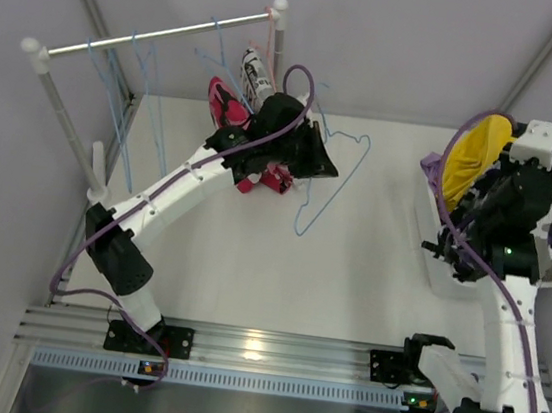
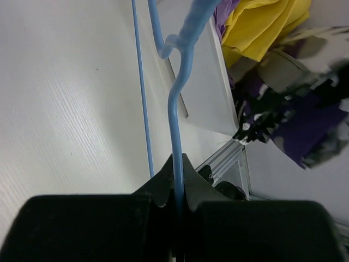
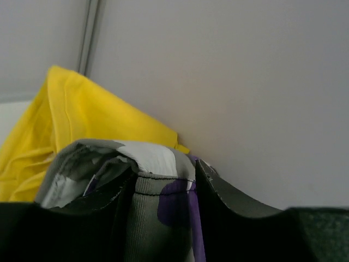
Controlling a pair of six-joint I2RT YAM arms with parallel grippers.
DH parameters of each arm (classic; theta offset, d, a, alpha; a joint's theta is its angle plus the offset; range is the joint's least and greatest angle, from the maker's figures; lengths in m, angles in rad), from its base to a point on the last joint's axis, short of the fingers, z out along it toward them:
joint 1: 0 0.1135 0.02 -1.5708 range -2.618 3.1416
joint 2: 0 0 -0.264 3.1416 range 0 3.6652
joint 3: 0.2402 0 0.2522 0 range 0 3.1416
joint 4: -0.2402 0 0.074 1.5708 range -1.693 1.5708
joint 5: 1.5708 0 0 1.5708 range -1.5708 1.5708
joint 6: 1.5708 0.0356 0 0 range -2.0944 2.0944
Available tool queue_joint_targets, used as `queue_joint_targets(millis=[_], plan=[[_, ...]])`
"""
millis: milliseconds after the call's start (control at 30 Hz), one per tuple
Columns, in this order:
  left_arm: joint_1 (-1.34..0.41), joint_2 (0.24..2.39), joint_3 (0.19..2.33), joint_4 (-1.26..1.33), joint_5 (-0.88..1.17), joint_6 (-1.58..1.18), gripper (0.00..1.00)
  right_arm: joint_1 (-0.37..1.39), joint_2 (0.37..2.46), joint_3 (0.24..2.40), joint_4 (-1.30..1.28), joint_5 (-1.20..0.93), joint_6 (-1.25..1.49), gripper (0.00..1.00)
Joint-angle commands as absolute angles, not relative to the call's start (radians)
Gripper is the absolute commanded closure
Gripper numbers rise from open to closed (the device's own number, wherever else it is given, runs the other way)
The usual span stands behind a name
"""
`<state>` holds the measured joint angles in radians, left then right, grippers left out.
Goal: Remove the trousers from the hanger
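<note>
My left gripper (image 1: 305,158) is shut on the wire of a blue hanger (image 1: 338,179) and holds it over the table's back middle. In the left wrist view the hanger's wire (image 2: 178,98) runs up from between the closed jaws (image 2: 175,188). Pink-red print trousers (image 1: 230,108) bunch beside that gripper, partly hidden by the arm. My right gripper (image 1: 515,191) is over the white bin (image 1: 440,269), shut on the black-and-white print trousers (image 3: 163,202) with purple patches. Yellow trousers (image 1: 479,156) lie in the bin, and also show in the right wrist view (image 3: 82,120) and the left wrist view (image 2: 262,24).
A clothes rail (image 1: 156,35) on two white posts stands at the back left with several bare blue hangers (image 1: 116,111). A black-and-white printed piece (image 1: 255,71) hangs near the right post. The bin sits against the right wall.
</note>
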<state>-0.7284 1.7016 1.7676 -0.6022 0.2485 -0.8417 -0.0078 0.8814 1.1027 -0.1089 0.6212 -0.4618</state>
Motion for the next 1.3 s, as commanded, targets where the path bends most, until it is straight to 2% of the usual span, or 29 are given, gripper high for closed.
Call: queue_joint_targets(millis=[0,167,233,367,467,500,567,600,833,1067,1267], plan=[[-0.733,1.618,1.832,-0.583,0.241,-0.819,1.00,-0.098,0.984,1.057,0.104,0.450,-0.495,1.00],[-0.733,1.572,1.836,-0.543,0.253,-0.764,1.00,-0.149,1.175,1.014,0.184,0.270,-0.448,1.00],[-0.735,1.543,1.816,-0.519,0.264,-0.730,1.00,-0.153,1.236,1.046,0.154,0.198,-0.408,0.96],[-0.747,1.493,1.773,-0.521,0.268,-0.652,1.00,-0.163,1.399,1.198,0.025,0.219,-0.287,0.88],[-0.758,1.445,1.741,-0.538,0.271,-0.575,1.00,-0.170,1.430,1.247,-0.125,0.227,-0.221,0.49],[-0.758,1.421,1.735,-0.548,0.262,-0.531,1.00,-0.170,1.424,1.250,-0.173,0.213,-0.212,0.25],[-0.758,1.381,1.720,-0.574,0.246,-0.477,1.00,-0.170,1.379,1.247,-0.210,0.184,-0.181,0.04],[-0.758,1.362,1.714,-0.586,0.229,-0.425,1.00,-0.170,1.356,1.246,-0.225,0.169,-0.172,0.01],[-0.741,1.203,1.643,-0.646,0.095,-0.281,1.00,-0.172,1.151,1.377,-0.389,-0.012,-0.110,0.01],[-0.582,1.066,1.609,-0.693,0.097,-0.276,1.00,-0.170,1.013,1.463,-0.437,-0.156,-0.107,0.00],[-0.441,0.945,1.510,-0.744,0.055,-0.337,1.00,-0.163,1.005,1.474,-0.465,-0.193,-0.078,0.01]])
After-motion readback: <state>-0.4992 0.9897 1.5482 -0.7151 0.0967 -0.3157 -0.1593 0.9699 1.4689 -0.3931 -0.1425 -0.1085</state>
